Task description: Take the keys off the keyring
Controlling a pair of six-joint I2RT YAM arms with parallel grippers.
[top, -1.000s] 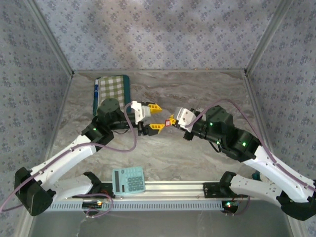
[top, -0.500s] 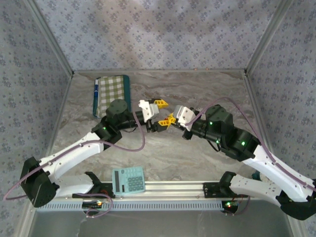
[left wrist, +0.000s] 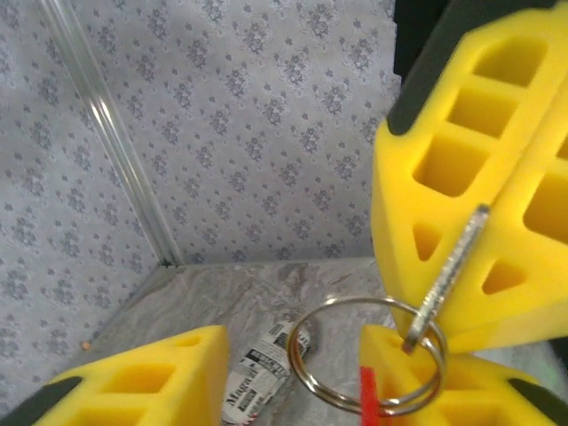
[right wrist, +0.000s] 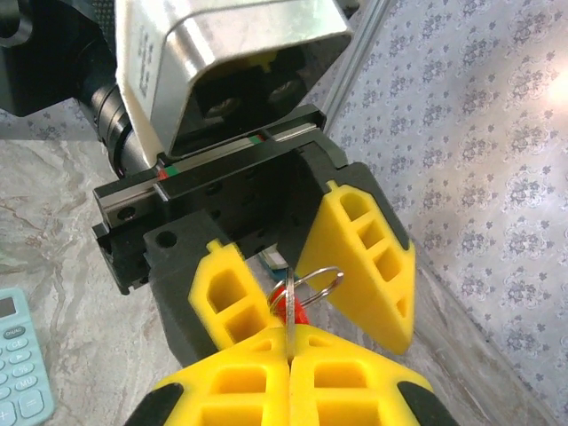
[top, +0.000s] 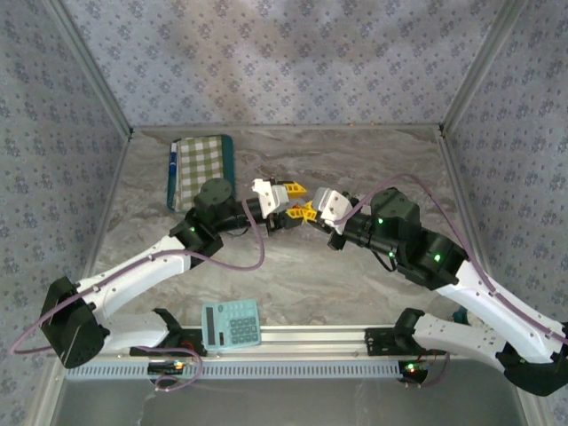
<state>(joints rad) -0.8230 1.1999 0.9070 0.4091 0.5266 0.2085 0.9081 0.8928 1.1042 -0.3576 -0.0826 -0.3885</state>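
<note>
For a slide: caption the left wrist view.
Right gripper pinches the key, its keyring inside the open left gripper.

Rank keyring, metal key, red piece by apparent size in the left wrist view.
1. keyring, broadest outline.
2. metal key, edge-on: about as long, much thinner.
3. red piece, smallest, but only partly visible.

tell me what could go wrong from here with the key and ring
1. The left gripper is open around the keyring, gripping nothing; if the right gripper pulls, the ring would likely just follow.
2. The right gripper pinches the key by its thin blade, so it may twist or slip.
</note>
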